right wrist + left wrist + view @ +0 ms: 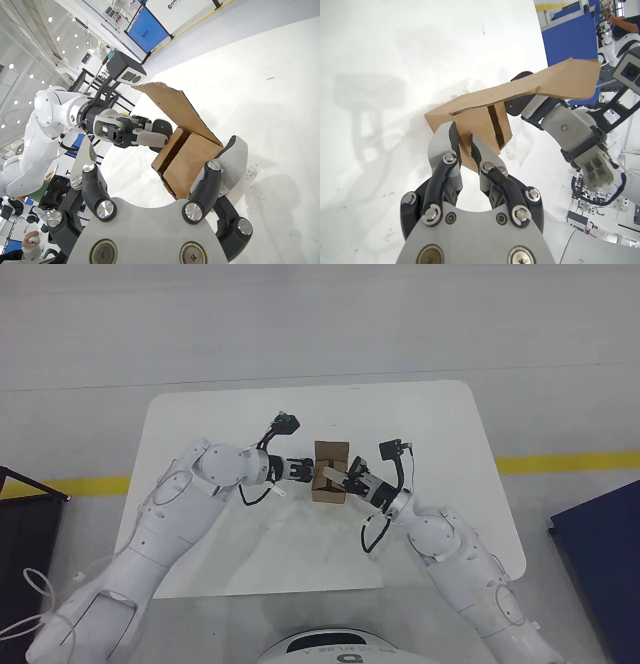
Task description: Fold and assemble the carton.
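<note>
The left hand [463, 133] is part open at the carton [482, 120] wall; the right wrist view shows the right hand [157, 150] spread wide around it.

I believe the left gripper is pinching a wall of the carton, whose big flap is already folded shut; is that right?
Not quite: the left gripper is still part open at the carton wall, and the right wrist view shows the big flap standing open.

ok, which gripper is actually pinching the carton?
Neither: the left gripper's fingers are still part open at a carton wall. The right gripper has fingers spread wide.
</note>
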